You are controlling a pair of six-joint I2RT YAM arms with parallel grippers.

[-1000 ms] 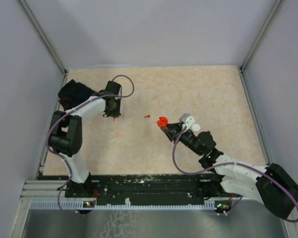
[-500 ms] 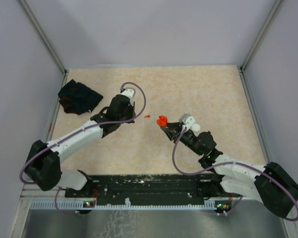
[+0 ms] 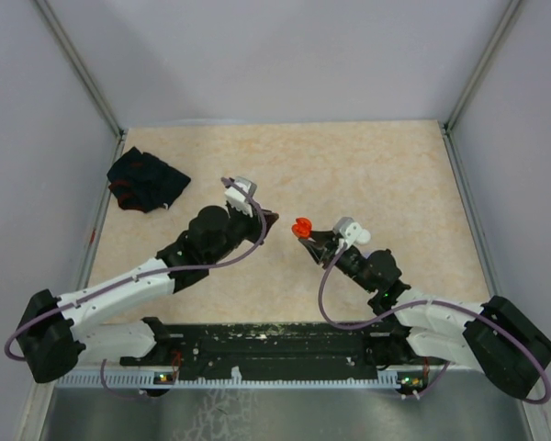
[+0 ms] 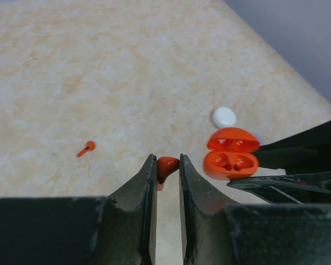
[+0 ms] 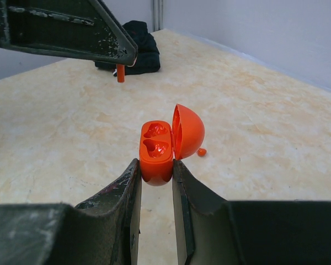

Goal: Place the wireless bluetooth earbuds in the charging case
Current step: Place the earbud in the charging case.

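My right gripper [image 5: 156, 165] is shut on the base of an open red charging case [image 5: 156, 150], its lid [image 5: 188, 132] hinged up and both sockets empty. In the top view the case [image 3: 301, 226] hangs over mid-table at the right gripper [image 3: 309, 236]. My left gripper [image 4: 165, 161] is shut on one red earbud [image 4: 167, 165], just left of the case [image 4: 231, 155]. From the right wrist view that earbud's stem [image 5: 121, 73] pokes down below the left gripper [image 5: 124, 55]. A second red earbud [image 4: 86, 148] lies loose on the table.
A black cloth [image 3: 147, 179] lies at the back left by the wall. A small white oval thing [image 4: 224, 116] rests on the table just beyond the case. Grey walls enclose the beige table [image 3: 386, 165] on three sides.
My left arm has swung from beside the black cloth to mid-table, ending close to the left of the case. The right gripper and case have barely shifted.
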